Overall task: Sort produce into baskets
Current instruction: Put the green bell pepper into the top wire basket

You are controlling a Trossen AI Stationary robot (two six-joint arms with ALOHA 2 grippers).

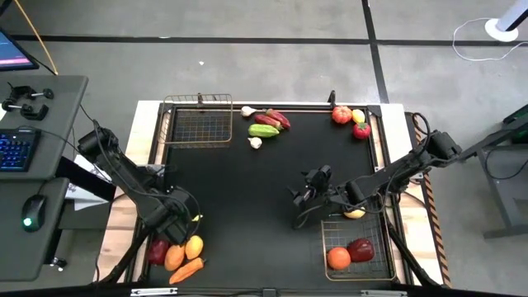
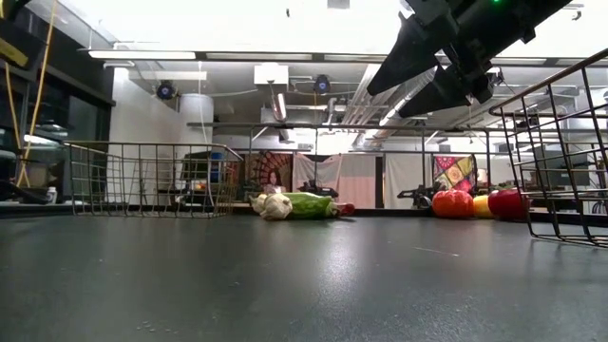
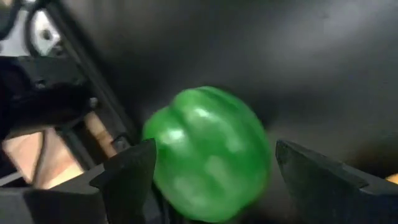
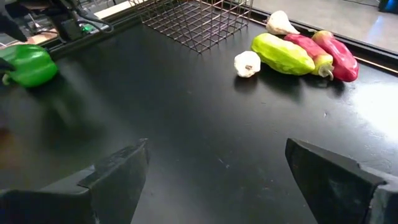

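1. The left gripper (image 3: 208, 180) is hovering at the lower left of the overhead frame, its jaws standing apart with a green pepper (image 3: 208, 152) between them. The pepper looks blurred, and whether either finger is touching it cannot be told.

2. The right gripper (image 1: 304, 198) is waiting right of centre in the overhead frame, over the black tabletop (image 1: 247, 198), its jaws wide apart and holding nothing.

3. Just beside the right arm, the silvery basket (image 1: 381, 272) at the lower right is already holding an orange (image 1: 338, 258), a dark-red piece (image 1: 360, 248) and a yellowish item at its far rim.

4. The coppery basket (image 1: 198, 101) at the upper left appears to be sitting with nothing in it.

5. More produce is lying along the top edge: two garlic bulbs (image 4: 247, 63), a light-green vegetable (image 4: 283, 54) and two red peppers (image 4: 329, 53) in a cluster at top centre, and a tomato (image 1: 341, 115), a lemon (image 1: 358, 115) and a red piece (image 1: 361, 130) at the top right.

6. A red, an orange-yellow and a carrot-like piece (image 1: 186, 270) are resting on the black mat at the lower left, close to the left arm.

7. The step in hand looks like taking up the pepper. Doing it well probably means centring the round body between the fingers, closing across its widest part, then lifting clear of the tabletop's edge before carrying it toward the coppery basket.
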